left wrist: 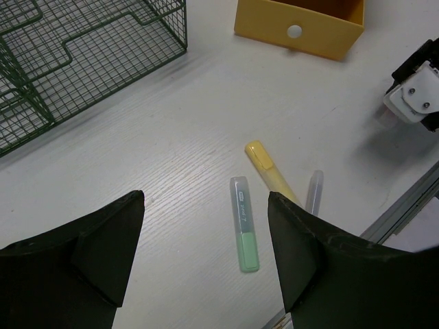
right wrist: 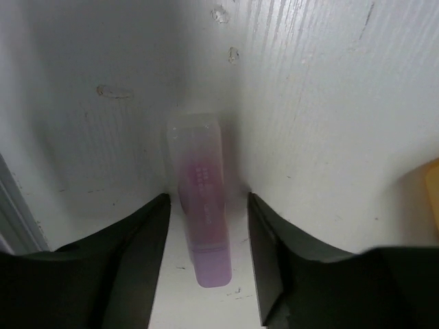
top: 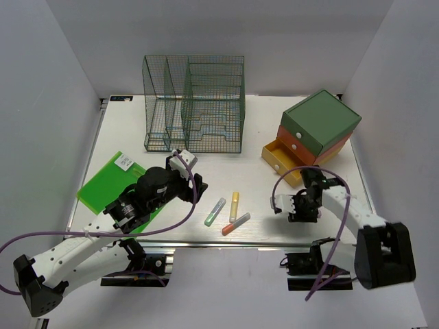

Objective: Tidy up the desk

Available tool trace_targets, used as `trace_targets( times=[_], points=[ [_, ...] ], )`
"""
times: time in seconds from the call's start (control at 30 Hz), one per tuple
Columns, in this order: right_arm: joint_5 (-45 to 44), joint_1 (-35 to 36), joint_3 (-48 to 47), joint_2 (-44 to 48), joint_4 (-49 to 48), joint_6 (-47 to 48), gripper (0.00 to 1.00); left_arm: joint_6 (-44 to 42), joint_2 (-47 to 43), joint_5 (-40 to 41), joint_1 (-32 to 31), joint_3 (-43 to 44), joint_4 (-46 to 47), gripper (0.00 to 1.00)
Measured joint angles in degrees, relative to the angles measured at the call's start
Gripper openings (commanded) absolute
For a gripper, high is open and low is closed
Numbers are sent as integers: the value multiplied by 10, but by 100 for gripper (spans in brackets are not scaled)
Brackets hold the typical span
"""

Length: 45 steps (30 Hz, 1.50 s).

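Observation:
The white desk [top: 260, 130] holds three highlighters near its front edge: green [top: 215, 212], yellow [top: 234, 205] and orange [top: 236, 224]. My left gripper [top: 197, 184] is open and empty, above the desk to their left. In the left wrist view [left wrist: 206, 236] the green highlighter [left wrist: 244, 233] lies just inside the right finger, with the yellow one [left wrist: 269, 175] beyond. My right gripper [top: 287, 205] is low over the desk. In the right wrist view [right wrist: 206, 240] its open fingers straddle a purple highlighter [right wrist: 202, 219] lying flat, with gaps on both sides. That highlighter is hidden in the top view.
A green wire-mesh rack [top: 195, 103] stands at the back. A green-topped drawer box [top: 321, 123] stands at the right with its yellow bottom drawer [top: 278, 156] pulled open. A green folder [top: 110, 179] lies at the left. The aluminium rail [top: 226, 241] runs along the front.

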<state>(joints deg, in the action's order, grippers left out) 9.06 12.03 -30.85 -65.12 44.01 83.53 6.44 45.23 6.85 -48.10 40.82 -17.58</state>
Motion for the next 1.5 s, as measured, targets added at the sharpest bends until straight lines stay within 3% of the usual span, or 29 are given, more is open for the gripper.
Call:
trace_targets(
  times=[0.23,0.37,0.53,0.67,0.8,0.93,1.3,1.4,1.5],
  points=[
    [-2,0,-46,-91,19,-7,42,0,0,0,0,-1,0,83],
    [1,0,-37,-78,12,-12,14,0,-1,0,0,-1,0,83],
    [12,-1,-23,-42,-5,-46,0,-1,-2,0,0,-1,0,83],
    [63,0,-37,-23,-7,-118,0,-2,-1,0,0,-2,0,83],
    [122,0,-120,12,-14,-205,0,-4,-1,-3,0,-5,1,83],
    [155,0,-189,48,-82,-303,0,-7,0,-4,0,-8,1,83],
    [70,1,-160,38,-310,-473,1,-13,11,-24,0,-10,9,83],
    [45,1,-157,8,-352,-491,13,-15,20,-30,0,-11,11,83],
    [30,1,-157,-23,-372,-501,33,-16,28,-35,0,-11,13,83]
  ],
)
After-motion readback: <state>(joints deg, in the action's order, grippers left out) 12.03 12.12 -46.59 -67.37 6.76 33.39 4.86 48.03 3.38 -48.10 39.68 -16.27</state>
